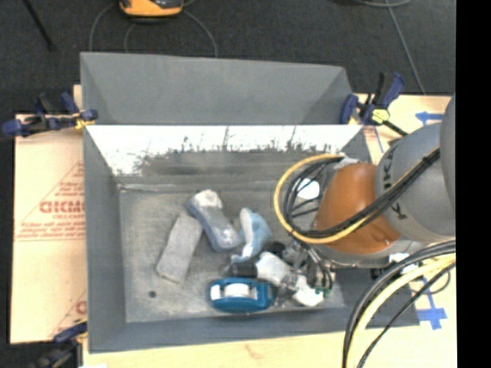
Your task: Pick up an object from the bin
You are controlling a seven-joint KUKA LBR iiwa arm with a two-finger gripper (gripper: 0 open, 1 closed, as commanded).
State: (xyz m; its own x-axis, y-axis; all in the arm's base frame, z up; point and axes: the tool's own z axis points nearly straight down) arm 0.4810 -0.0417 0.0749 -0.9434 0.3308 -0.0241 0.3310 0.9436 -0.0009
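Grey bin (103, 228): I see pincer (303, 276) at near-right heap (261, 265), beside blue dispenser (239, 295); can't tell if wide or narrow.

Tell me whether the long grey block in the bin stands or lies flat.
Lying flat: the grey block rests lengthwise on the bin floor, broad face up.

The bin (103, 244) is dull grey metal, its back wall scuffed white. The blue tape dispenser (239, 295) looks glossy plastic; the grey block (179, 248) matt, rough.
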